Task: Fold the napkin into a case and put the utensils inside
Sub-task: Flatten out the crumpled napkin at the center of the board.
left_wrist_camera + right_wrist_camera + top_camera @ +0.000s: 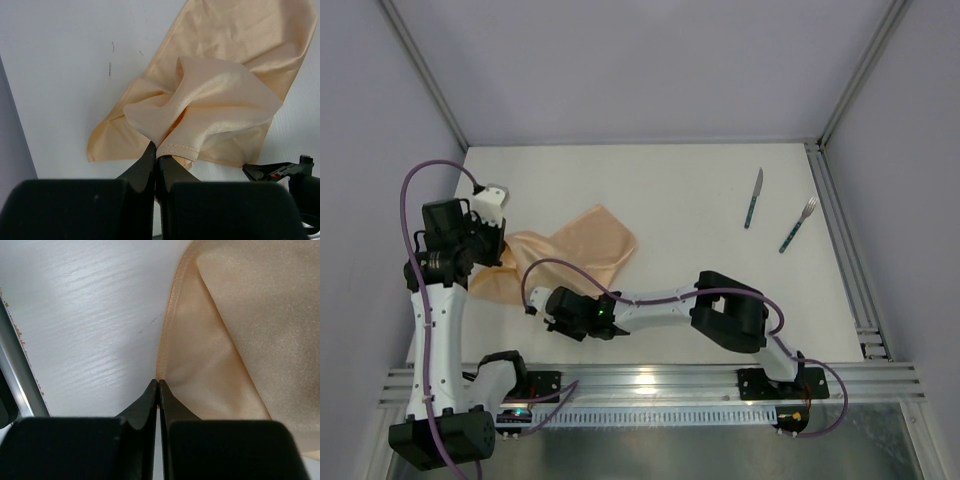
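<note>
Both reaching left, left gripper (157, 152) and right gripper (159, 385) pinch napkin (590, 245).

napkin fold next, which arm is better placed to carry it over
Left, probably: the left gripper is shut on a raised hem of the napkin, while the right gripper pinches an edge low at the table.

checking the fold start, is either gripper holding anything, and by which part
Both hold the napkin. The left gripper pinches a bunched, stitched hem. The right gripper looks closed on another stretch of the hemmed edge.
</note>
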Robot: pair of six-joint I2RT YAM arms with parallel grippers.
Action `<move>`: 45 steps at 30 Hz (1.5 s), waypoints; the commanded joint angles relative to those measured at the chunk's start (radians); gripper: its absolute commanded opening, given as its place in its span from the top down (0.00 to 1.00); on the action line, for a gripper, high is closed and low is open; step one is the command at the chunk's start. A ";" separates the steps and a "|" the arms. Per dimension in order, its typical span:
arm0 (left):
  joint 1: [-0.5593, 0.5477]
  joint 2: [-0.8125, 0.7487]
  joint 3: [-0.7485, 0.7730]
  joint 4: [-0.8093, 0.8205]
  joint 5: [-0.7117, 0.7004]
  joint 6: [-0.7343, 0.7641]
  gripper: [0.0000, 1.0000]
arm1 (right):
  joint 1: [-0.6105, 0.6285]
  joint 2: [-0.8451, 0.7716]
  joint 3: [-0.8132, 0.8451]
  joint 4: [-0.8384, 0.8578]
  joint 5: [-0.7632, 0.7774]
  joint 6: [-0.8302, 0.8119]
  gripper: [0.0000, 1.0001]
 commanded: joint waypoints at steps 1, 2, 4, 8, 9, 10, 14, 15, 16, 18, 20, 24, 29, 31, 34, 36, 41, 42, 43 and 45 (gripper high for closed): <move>0.005 -0.008 0.011 0.026 -0.021 -0.012 1.00 | 0.004 -0.020 -0.041 -0.034 0.073 0.007 0.96; 0.005 -0.011 0.016 0.018 -0.025 -0.015 1.00 | 0.002 -0.026 -0.055 -0.034 0.103 0.004 0.96; 0.005 -0.014 0.032 0.007 -0.032 -0.012 1.00 | 0.001 -0.054 -0.064 -0.036 0.128 0.001 0.96; 0.005 -0.040 0.074 -0.037 -0.035 -0.002 1.00 | -0.021 -0.178 -0.122 -0.027 0.192 0.012 0.96; 0.006 -0.055 0.083 -0.062 -0.035 0.002 1.00 | -0.038 -0.212 -0.133 -0.024 0.217 0.015 0.96; 0.005 -0.065 0.103 -0.074 -0.032 0.011 1.00 | -0.045 -0.290 -0.158 -0.024 0.226 0.018 0.96; 0.006 -0.104 0.144 -0.154 0.005 0.051 1.00 | -0.065 -0.492 -0.213 -0.030 0.297 0.003 0.96; 0.006 -0.114 0.152 -0.169 0.029 0.057 1.00 | -0.067 -0.529 -0.221 -0.039 0.310 -0.003 0.96; 0.006 -0.129 0.161 -0.207 0.046 0.065 1.00 | -0.065 -0.566 -0.231 -0.048 0.329 -0.002 0.96; 0.005 -0.156 0.192 -0.273 0.107 0.097 1.00 | -0.065 -0.678 -0.248 -0.070 0.349 0.006 0.96; 0.006 -0.173 0.232 -0.318 0.149 0.135 1.00 | -0.064 -0.784 -0.254 -0.099 0.355 0.013 0.96; 0.005 -0.203 0.311 -0.390 0.244 0.153 1.00 | -0.064 -0.934 -0.273 -0.142 0.369 0.035 0.96; 0.005 -0.220 0.439 -0.467 0.353 0.185 1.00 | -0.061 -1.091 -0.239 -0.223 0.376 0.047 0.96; 0.005 -0.213 0.522 -0.480 0.366 0.185 1.00 | -0.061 -1.129 -0.183 -0.278 0.387 0.041 0.96; 0.006 -0.184 0.645 -0.510 0.366 0.180 1.00 | -0.059 -1.143 -0.061 -0.350 0.395 0.001 0.96; 0.005 -0.154 0.704 -0.536 0.364 0.171 1.00 | -0.056 -1.146 0.033 -0.381 0.392 -0.020 0.96; 0.006 -0.118 0.834 -0.534 0.358 0.117 1.00 | -0.055 -1.192 0.158 -0.430 0.389 -0.057 0.96; 0.005 -0.106 0.850 -0.531 0.375 0.104 1.00 | -0.053 -1.198 0.193 -0.438 0.389 -0.065 0.96; 0.005 -0.101 0.862 -0.531 0.392 0.094 1.00 | -0.053 -1.201 0.215 -0.459 0.386 -0.066 0.96; 0.006 -0.089 0.879 -0.530 0.440 0.079 1.00 | -0.053 -1.205 0.264 -0.476 0.372 -0.063 0.96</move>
